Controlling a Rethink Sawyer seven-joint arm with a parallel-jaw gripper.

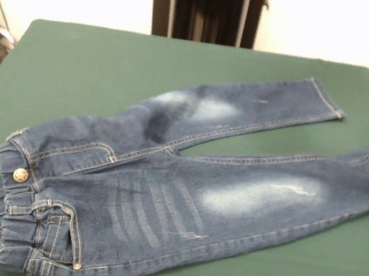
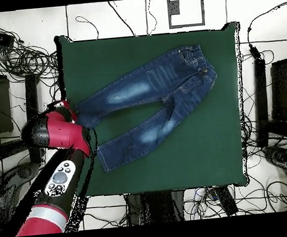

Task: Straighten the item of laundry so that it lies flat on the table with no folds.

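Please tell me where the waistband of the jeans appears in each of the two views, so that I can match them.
Front view: the waistband lies at the lower left, near the picture's bottom edge.
Overhead view: the waistband lies at the upper right of the green table.
Shared landmark: the brass button, just beside the waistband; in the overhead view it is too small to make out.

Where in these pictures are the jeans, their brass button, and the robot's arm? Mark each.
jeans (image 1: pixel 231 197): front view, on the faded patch of the nearer leg.
brass button (image 1: pixel 20 175): front view, at the waistband.
robot's arm (image 2: pixel 61 132): overhead view, on the red housing at the table's left edge.
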